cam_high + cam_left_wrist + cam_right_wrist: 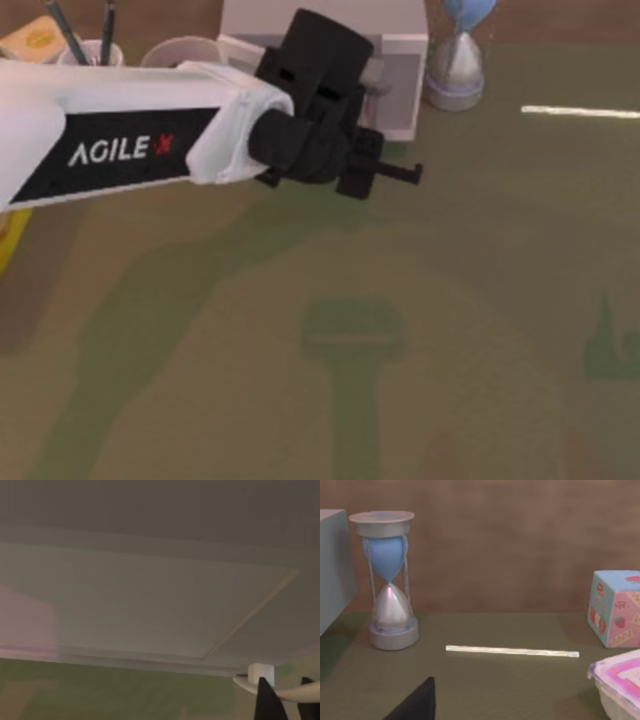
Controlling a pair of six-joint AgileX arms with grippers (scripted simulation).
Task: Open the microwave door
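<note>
White AgileX left arm's black pincer (385,172) nearest, fingers narrow about the slim handle edge of the white-framed, grey-windowed microwave door (392,95), small boxy white-grey microwave (325,28) at the olive worktop's (450,330) far edge, blue hourglass (458,62) just right, bare room in front.

Hourglass (390,585) upright; thin rod (512,651) beside.

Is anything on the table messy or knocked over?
Nothing looks spilled or tipped. The hourglass stands upright, and a thin stick lies flat beside it. The left gripper is in front of the microwave.
</note>
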